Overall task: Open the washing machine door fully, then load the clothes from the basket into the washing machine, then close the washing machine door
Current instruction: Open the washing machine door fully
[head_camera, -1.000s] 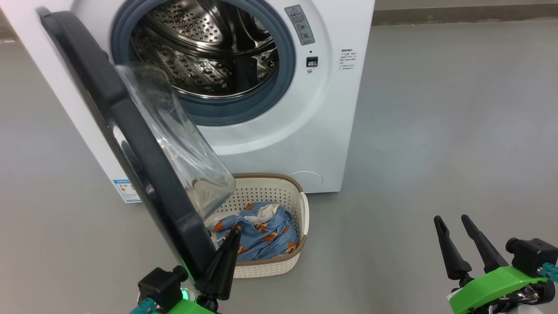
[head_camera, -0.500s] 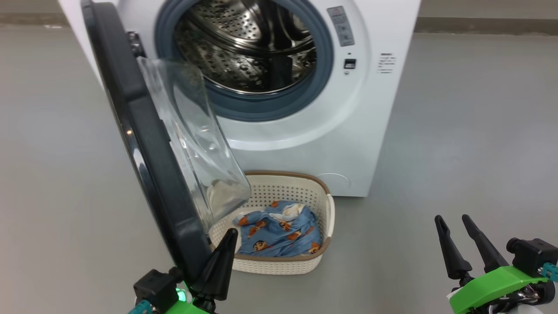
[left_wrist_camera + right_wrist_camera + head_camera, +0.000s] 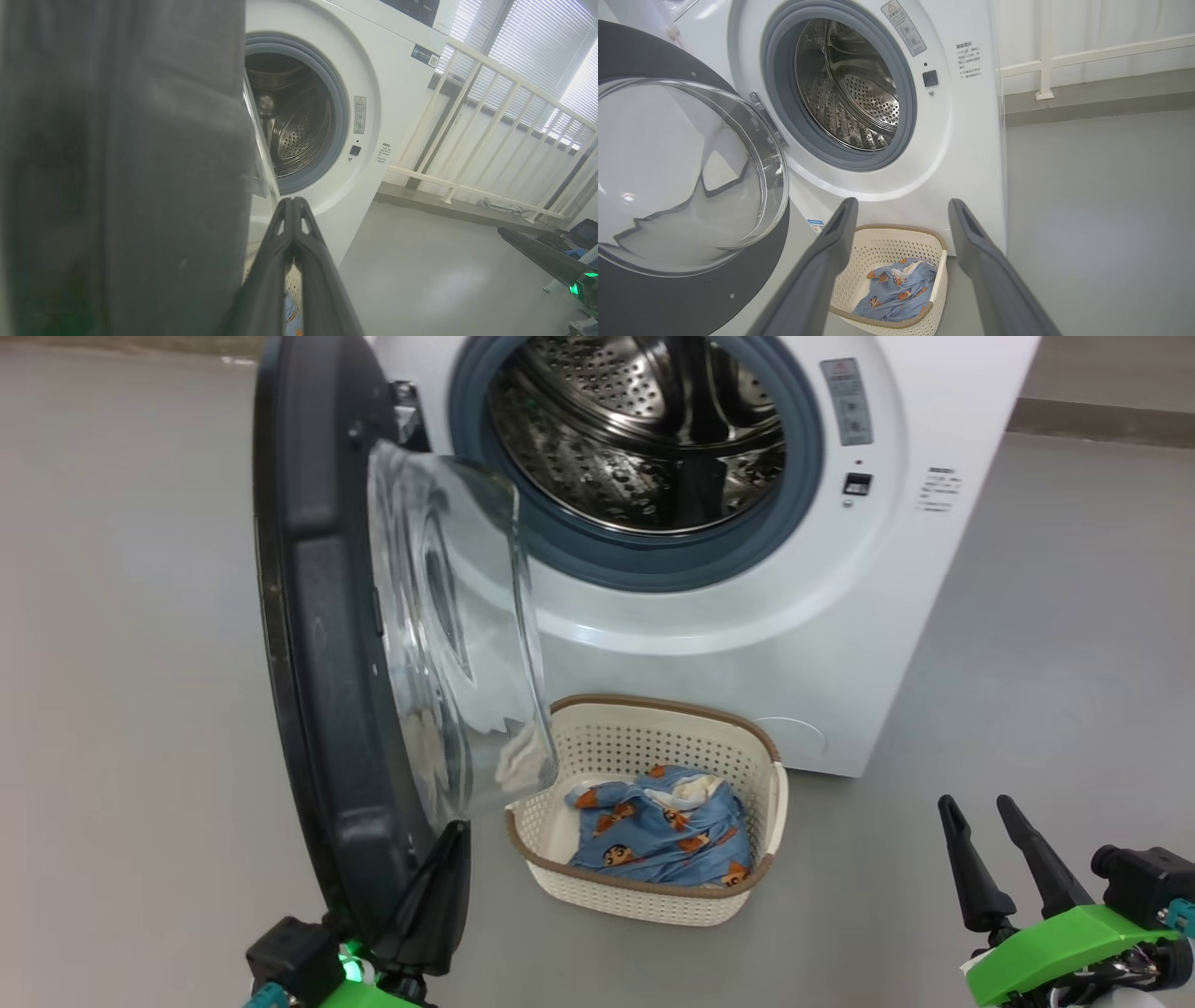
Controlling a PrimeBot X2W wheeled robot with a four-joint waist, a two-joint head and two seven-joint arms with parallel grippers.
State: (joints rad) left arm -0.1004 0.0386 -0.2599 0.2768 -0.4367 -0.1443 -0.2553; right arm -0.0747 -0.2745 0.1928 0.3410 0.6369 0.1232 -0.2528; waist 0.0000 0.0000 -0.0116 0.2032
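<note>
The left gripper (image 3: 455, 840) is closed: in the left wrist view its dark, tapered fingers meet at the tips and hold nothing. It lies against the inner side of the door (image 3: 317, 644), at the low edge of the rim. The right gripper (image 3: 976, 803) hangs over bare floor (image 3: 1027, 663) with its two fingers moderately apart and nothing between them.

The door stands swung out on the left-side hinge, nearly edge-on to the head camera. Its rim is wide, glossy and black, and its clear glass bowl (image 3: 457, 644) bulges towards the machine. The bowl's lower edge overlaps the left corner of the basket (image 3: 653, 705). That is cream plastic with perforated walls, rounded corners and a brown rim, and it sits on the floor just before the washer (image 3: 747, 653). In it lie the clothes (image 3: 667, 835), crumpled blue cloth with orange faces and a bit of cream lining.

Behind, a grey rubber gasket (image 3: 653, 565) rings the open mouth of the perforated steel drum (image 3: 644, 439). Smooth grey floor lies open to the right of the basket and washer.

Since half a second ago the head camera has turned, so washer and basket sit further right in its view. The door shows less edge-on and covers less of the basket.
</note>
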